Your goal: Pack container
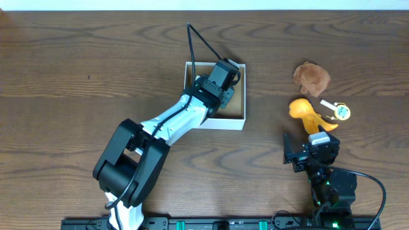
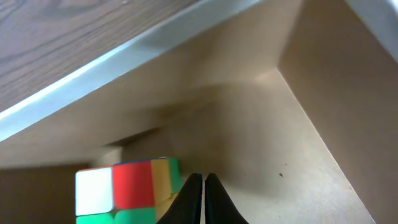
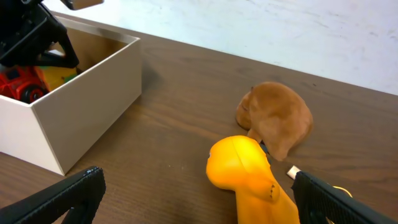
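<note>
The container is a square white-walled box with a tan inside, at the table's middle. My left gripper reaches down into it. In the left wrist view its jaws are shut and empty over the container's tan floor, right beside a multicoloured cube. My right gripper is open and empty near the front right. In the right wrist view its fingers spread wide, with an orange toy lying between them and ahead. The container also shows there with a red toy inside.
On the table to the right of the container lie a brown plush toy, the orange toy and a small white and yellow item. The brown plush sits just behind the orange toy. The table's far edge runs behind them.
</note>
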{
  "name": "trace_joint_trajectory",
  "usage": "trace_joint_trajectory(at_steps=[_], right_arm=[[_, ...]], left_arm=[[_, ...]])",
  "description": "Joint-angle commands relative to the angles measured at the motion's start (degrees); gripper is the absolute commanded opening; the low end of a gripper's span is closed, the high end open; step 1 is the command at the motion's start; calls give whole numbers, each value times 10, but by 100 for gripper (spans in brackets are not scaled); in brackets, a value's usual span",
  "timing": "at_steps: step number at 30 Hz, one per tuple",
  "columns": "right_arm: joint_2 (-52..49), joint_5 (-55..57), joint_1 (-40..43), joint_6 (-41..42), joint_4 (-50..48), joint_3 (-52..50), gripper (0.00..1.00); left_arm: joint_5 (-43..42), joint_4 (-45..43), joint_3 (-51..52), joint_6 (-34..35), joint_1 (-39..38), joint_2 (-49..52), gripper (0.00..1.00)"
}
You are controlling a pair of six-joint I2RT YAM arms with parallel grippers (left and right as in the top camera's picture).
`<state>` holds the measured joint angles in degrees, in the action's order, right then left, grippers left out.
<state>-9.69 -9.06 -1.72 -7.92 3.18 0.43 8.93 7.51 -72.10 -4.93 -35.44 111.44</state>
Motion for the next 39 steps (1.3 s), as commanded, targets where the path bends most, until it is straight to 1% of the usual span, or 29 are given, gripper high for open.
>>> trace_joint_trajectory(at_steps=[1,9,19,25,39], right_arm=[[3,-4,7,6,2,-1,99],[3,-4,7,6,2,-1,99],[3,-4,7,6,2,-1,99],[3,-4,7,6,2,-1,99],[3,-3,7,6,2,-1,99]], left_arm=[[-10,3,-10,-38,3,9,6],[-10,4,-10,-63,4,10,6],[4,-3,-10,-144,4,42,6],[98,-16,-10,-146,7,43,6],[117,-39,-10,-139,18,38,6]])
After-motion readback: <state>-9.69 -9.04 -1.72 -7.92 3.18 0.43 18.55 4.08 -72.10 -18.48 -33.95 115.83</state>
